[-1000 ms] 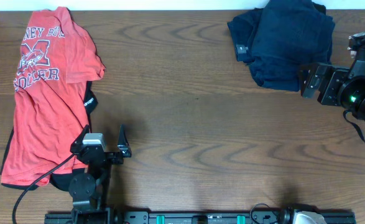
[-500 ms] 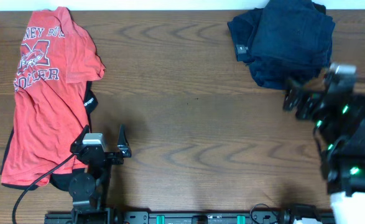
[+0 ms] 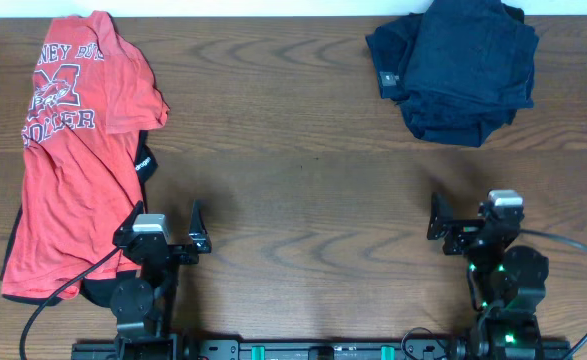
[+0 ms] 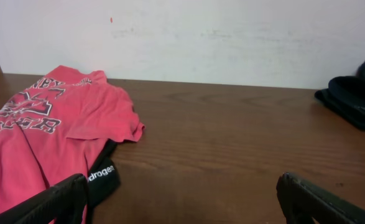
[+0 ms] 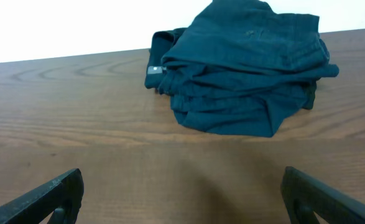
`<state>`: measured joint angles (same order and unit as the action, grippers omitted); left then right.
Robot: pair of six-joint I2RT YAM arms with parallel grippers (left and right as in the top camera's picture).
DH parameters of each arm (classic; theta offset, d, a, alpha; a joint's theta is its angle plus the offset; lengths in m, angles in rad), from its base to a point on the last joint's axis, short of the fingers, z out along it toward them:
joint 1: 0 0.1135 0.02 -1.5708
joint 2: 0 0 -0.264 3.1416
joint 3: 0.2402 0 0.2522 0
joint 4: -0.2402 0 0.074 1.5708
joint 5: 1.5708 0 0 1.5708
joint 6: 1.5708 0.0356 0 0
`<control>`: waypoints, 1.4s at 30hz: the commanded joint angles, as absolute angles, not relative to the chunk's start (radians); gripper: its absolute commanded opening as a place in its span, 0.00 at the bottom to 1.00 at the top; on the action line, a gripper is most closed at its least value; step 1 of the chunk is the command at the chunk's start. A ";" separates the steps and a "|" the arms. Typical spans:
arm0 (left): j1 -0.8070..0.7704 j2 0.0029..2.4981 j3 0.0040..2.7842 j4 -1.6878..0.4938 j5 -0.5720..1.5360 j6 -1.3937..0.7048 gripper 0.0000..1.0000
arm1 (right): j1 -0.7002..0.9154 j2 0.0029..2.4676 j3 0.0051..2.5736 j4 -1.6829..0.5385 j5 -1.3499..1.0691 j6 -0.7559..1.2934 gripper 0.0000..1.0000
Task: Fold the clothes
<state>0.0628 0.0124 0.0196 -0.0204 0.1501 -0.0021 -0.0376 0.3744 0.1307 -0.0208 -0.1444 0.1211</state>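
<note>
A pile of folded dark navy clothes [image 3: 458, 65] lies at the far right of the wooden table; it also shows in the right wrist view [image 5: 244, 74] and at the right edge of the left wrist view [image 4: 356, 99]. A red printed T-shirt [image 3: 73, 150] lies spread at the left over a black garment [image 3: 145, 160], both also in the left wrist view [image 4: 51, 134]. My left gripper [image 3: 163, 225] is open and empty at the front left, next to the T-shirt [image 4: 185, 205]. My right gripper [image 3: 470, 222] is open and empty at the front right, well short of the navy pile [image 5: 182, 202].
The bare wooden table [image 3: 303, 170] stretches between the two heaps. A white wall [image 4: 201, 31] runs behind its far edge. A black rail [image 3: 323, 350] with the arm bases lies along the front edge.
My right arm has drawn back from beside the navy pile at the far right to the front of the table. The left arm and the clothes have not moved.
</note>
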 commanded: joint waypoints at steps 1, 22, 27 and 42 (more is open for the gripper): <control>0.067 0.011 0.004 -0.058 0.165 0.003 0.98 | -0.025 0.293 0.081 -0.010 -0.138 0.118 0.99; 0.067 0.011 0.004 -0.058 0.165 0.003 0.98 | -0.025 0.010 0.006 -0.060 -0.138 0.118 0.99; 0.067 0.011 0.004 -0.058 0.165 0.003 0.98 | -0.026 0.005 0.006 -0.060 -0.138 0.118 0.99; 0.067 0.011 0.004 -0.058 0.165 0.003 0.98 | -0.026 0.006 0.006 -0.061 -0.138 0.118 0.99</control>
